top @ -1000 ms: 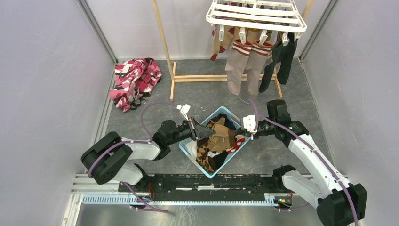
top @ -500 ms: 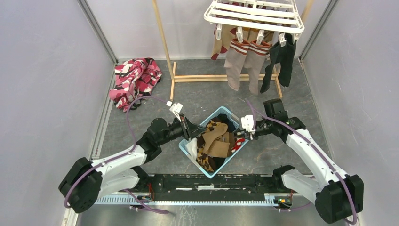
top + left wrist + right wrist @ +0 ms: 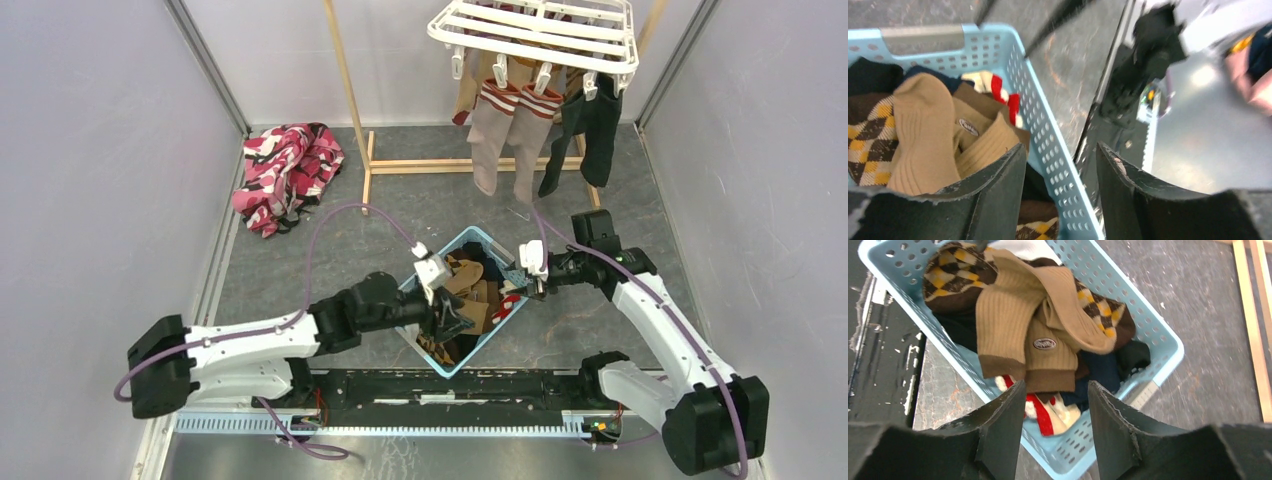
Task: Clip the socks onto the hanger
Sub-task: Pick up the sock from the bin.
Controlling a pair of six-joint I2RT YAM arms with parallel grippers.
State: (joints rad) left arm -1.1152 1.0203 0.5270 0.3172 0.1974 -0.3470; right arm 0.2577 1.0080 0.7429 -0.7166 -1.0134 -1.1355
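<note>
Top external view is showing several socks (image 3: 487, 140) hanging clipped under the hanger (image 3: 533, 30), so part of the job is looking done. More socks, tan and argyle among them, are lying heaped in the basket (image 3: 1128, 295), where the left jaws and right jaws are hovering spread, gripping nothing.

Both arms reach inward, left claw (image 3: 452, 322) and right claw (image 3: 516, 286) gaping apart.
</note>
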